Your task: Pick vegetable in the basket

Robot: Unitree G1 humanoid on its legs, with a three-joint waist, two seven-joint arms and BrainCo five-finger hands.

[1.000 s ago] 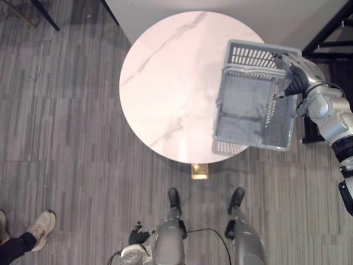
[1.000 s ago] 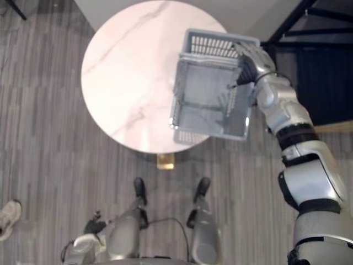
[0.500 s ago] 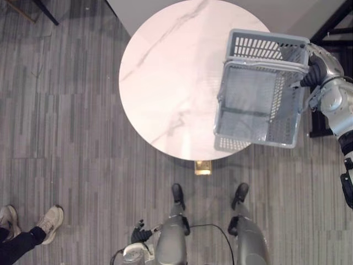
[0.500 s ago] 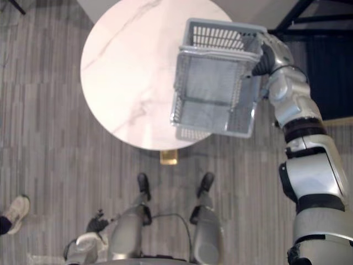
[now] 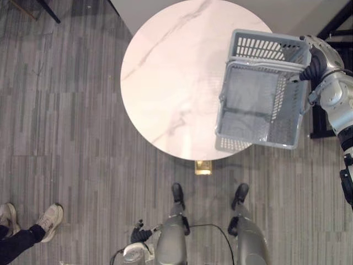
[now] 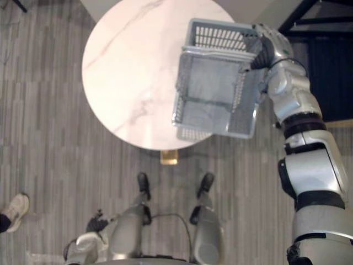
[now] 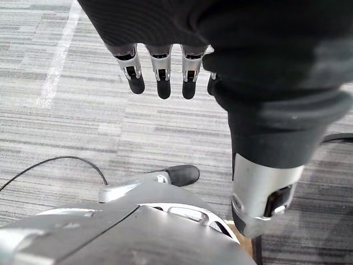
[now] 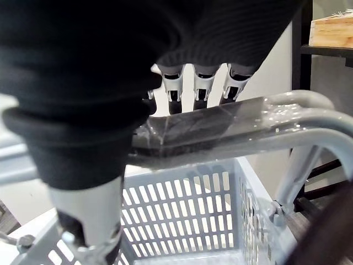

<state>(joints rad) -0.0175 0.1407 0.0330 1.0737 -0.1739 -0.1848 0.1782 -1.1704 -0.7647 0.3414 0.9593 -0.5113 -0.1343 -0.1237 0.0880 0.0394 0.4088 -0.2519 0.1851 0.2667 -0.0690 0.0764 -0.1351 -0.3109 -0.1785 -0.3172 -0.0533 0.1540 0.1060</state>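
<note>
Right hand (image 6: 268, 45) is open at the grey basket's handle (image 8: 220, 126), fingers and thumb either side of the bar | basket is resting on the right edge of the round marble table (image 5: 165, 83), partly jutting past it | left hand (image 7: 160, 69) is dangling low over the floor (image 7: 55, 138), fingers straight and loose, holding nothing

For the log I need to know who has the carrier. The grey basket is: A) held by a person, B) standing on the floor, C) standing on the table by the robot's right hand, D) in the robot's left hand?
C: the basket is on the table, the right hand open at its handle.
</note>
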